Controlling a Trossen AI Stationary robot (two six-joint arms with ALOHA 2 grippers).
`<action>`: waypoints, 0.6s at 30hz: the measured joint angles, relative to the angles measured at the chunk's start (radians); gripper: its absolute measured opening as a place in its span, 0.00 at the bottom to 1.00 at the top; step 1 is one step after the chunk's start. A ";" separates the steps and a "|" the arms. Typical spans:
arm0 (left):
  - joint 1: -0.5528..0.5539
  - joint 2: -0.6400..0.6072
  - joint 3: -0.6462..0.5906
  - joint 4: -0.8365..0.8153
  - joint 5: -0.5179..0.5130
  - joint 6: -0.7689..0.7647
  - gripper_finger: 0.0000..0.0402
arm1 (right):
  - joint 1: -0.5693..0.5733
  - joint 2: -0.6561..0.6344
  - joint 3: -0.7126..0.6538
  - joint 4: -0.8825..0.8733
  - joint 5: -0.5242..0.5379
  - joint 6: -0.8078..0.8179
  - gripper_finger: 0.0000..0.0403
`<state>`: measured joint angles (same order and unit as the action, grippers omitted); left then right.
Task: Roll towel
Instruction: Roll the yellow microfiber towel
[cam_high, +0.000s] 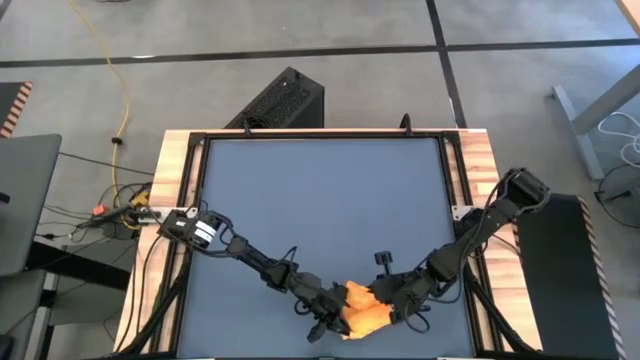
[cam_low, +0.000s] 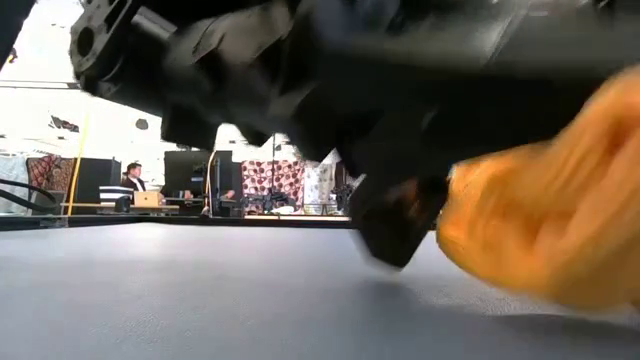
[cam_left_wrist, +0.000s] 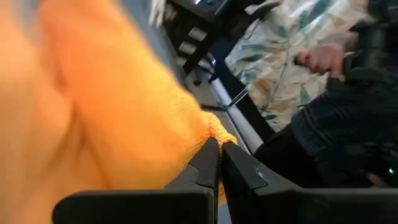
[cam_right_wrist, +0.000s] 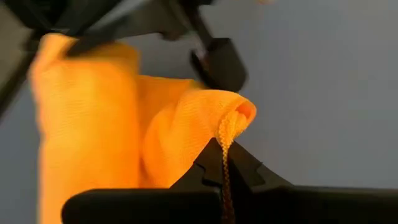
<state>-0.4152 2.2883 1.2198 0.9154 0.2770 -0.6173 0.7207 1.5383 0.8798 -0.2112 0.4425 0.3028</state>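
One yellow-orange towel (cam_high: 362, 313), bunched and unmarked, is held up over the front part of the dark blue-grey tabletop (cam_high: 330, 200), between two dark arms. The left end effector (cam_left_wrist: 219, 163) is clamped on a towel edge. The right end effector (cam_right_wrist: 225, 163) is clamped on its stitched hem. No writing is readable.

No readable text, label, brand, number or sign shows in any view.

Dark blue-grey table (cam_high: 320, 190) with light wooden side rails is bare, with the bunched yellow-orange towel (cam_high: 362, 312) held above it near its front edge, right of centre.
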 joint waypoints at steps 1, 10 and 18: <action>-0.001 0.000 -0.013 0.001 -0.010 -0.019 0.00 | 0.011 0.000 0.008 -0.012 0.000 0.014 0.05; 0.001 -0.004 -0.124 0.117 -0.073 -0.136 0.00 | 0.098 0.000 0.074 -0.021 0.062 0.063 0.05; 0.028 -0.003 -0.130 0.173 -0.072 -0.196 0.00 | 0.145 0.001 0.129 -0.023 0.105 0.061 0.05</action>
<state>-0.3874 2.2857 1.0900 1.0882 0.2050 -0.8135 0.8658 1.5390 1.0088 -0.2342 0.5480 0.3636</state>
